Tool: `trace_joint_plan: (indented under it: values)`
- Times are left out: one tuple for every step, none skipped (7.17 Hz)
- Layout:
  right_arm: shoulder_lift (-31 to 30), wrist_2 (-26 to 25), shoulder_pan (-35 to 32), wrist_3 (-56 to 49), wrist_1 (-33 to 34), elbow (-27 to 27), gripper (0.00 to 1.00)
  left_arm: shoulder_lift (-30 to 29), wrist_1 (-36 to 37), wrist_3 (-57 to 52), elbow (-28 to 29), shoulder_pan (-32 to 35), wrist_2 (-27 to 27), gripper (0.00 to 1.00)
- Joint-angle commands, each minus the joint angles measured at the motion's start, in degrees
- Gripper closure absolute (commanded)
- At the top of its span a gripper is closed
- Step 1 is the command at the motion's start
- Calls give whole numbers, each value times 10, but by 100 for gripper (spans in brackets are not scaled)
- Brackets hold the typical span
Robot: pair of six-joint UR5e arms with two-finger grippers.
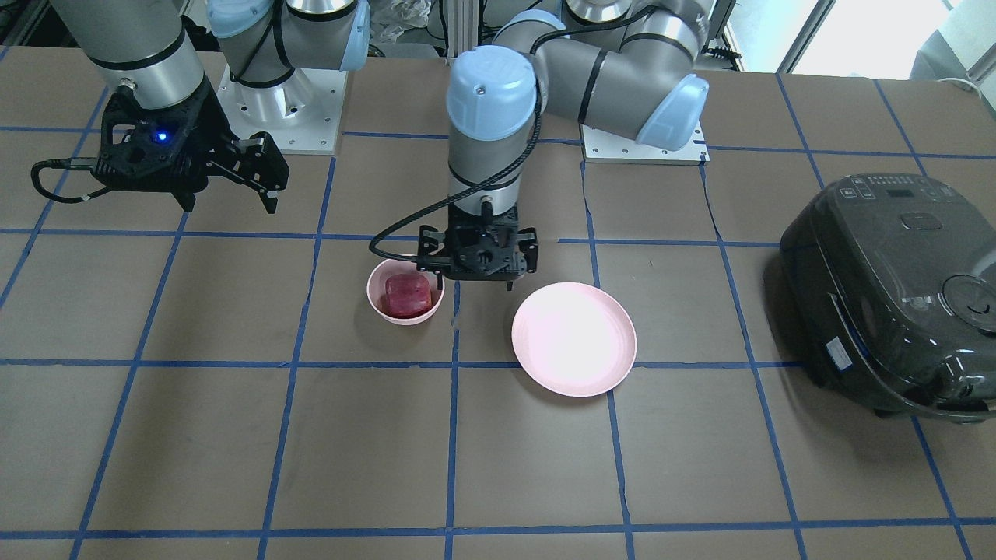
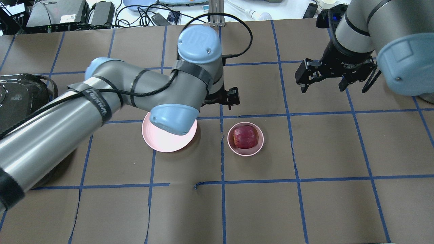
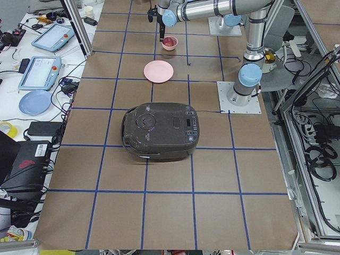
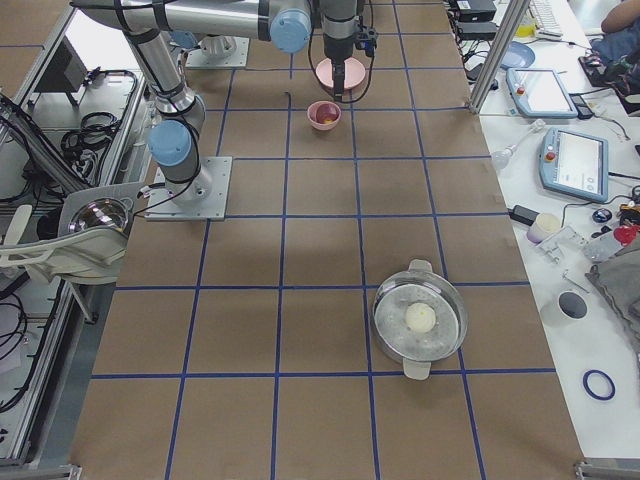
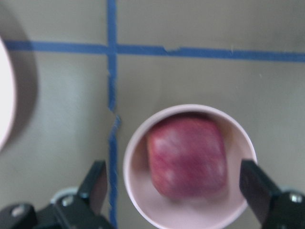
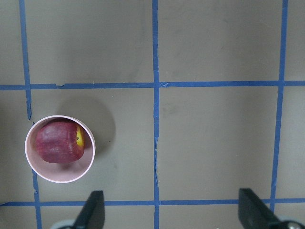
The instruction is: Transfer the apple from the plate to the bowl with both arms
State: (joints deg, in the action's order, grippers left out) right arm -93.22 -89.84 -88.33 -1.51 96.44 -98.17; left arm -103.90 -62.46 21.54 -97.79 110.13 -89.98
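The dark-red apple (image 1: 406,295) lies inside the small pink bowl (image 1: 405,319). It shows with its yellow patch in the right wrist view (image 6: 59,142), and also in the overhead view (image 2: 245,137) and the left wrist view (image 5: 187,157). The wide pink plate (image 1: 574,339) is bare, right beside the bowl; the left arm partly covers the plate (image 2: 162,140) from overhead. My left gripper (image 1: 476,276) is open and empty, above and behind the bowl, its fingers (image 5: 97,177) high above the table. My right gripper (image 1: 268,183) is open and empty, raised far off to the side (image 2: 322,84).
A dark rice cooker (image 1: 895,288) stands at the table's end on my left side. A steel pot (image 4: 420,318) stands far down the table in the exterior right view. The brown table (image 1: 498,467) carries a blue tape grid.
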Motion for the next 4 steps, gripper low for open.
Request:
trace_joint_plan:
  values:
    - [0, -2, 0, 0, 1, 0, 0, 68, -77, -121, 4, -101, 3, 0]
    - [-1, -1, 1, 0, 0, 4, 0, 94, -116, -146, 19, -142, 5, 0]
    - [-2, -1, 1, -1, 0, 5, 0, 108, -166, -147, 38, -154, 7, 0]
    - [-2, -2, 1, -1, 0, 5, 0, 119, -188, -147, 51, -156, 6, 0]
